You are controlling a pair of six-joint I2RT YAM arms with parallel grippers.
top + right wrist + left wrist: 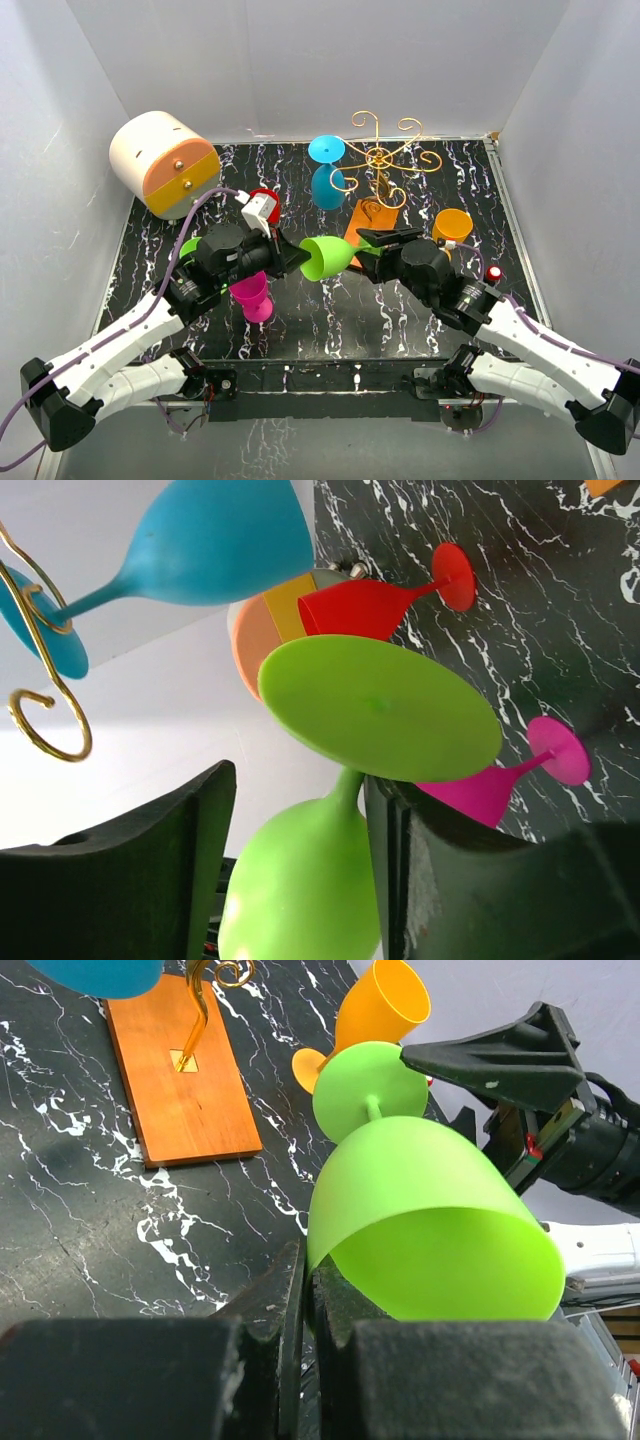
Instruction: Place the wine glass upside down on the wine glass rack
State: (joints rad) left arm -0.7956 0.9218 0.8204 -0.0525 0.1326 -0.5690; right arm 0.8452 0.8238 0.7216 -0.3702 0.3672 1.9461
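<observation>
A lime green wine glass [325, 257] lies on its side in the air over the middle of the table, bowl to the left and foot to the right. My left gripper [298, 258] is shut on the bowl's rim [318, 1250]. My right gripper [365, 240] is open, with a finger on each side of the green stem [345, 785] just behind the foot [380, 720]; one finger [390, 820] is close against the stem. The gold wire rack [380, 155] stands behind on its orange-brown base [365, 218], which also shows in the left wrist view [180, 1070]. A blue glass [327, 170] hangs upside down from it.
An orange glass [452, 225] stands right of the rack base. A red glass [265, 200] and a pink glass [252, 295] are near the left arm. A cream-and-orange cylinder [165, 165] sits at the back left. White walls enclose the table.
</observation>
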